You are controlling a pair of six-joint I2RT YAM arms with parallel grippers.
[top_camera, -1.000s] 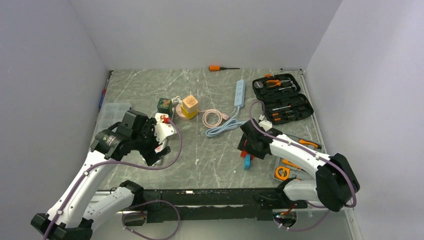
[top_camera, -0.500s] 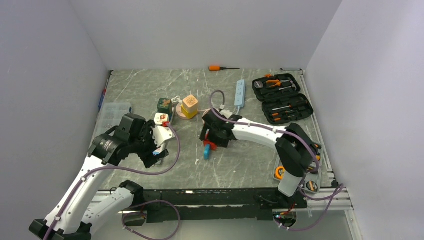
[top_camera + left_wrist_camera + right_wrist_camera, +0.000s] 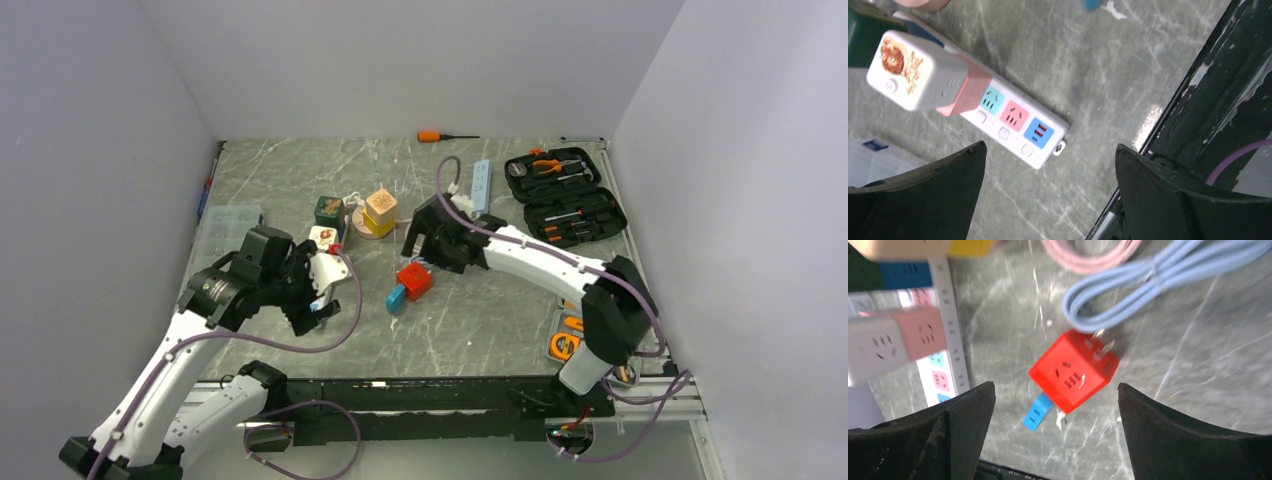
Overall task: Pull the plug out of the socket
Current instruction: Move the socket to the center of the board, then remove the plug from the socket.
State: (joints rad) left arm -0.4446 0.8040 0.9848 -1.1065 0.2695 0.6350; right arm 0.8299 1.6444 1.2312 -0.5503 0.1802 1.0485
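1. While looking down through both wrist views, found no grip anywhere: left fingers point(image 3: 923, 195) fully spread and empty, apparently poised to straddle something.
2. Logged socket point(image 3: 1015, 120) flat on bench point(image 3: 1128, 75), beneath and between left fingers. White-and-pink plug point(image 3: 923, 70) seated on it, nearer left-hand finger, not yet pulled.
3. Found right fingers point(image 3: 1193, 440) wide apart, empty. Red cube point(image 3: 1073, 370) loose between them, prongs bare, touching neither.
4. Judged likely: pin socket with one, lift plug with other.
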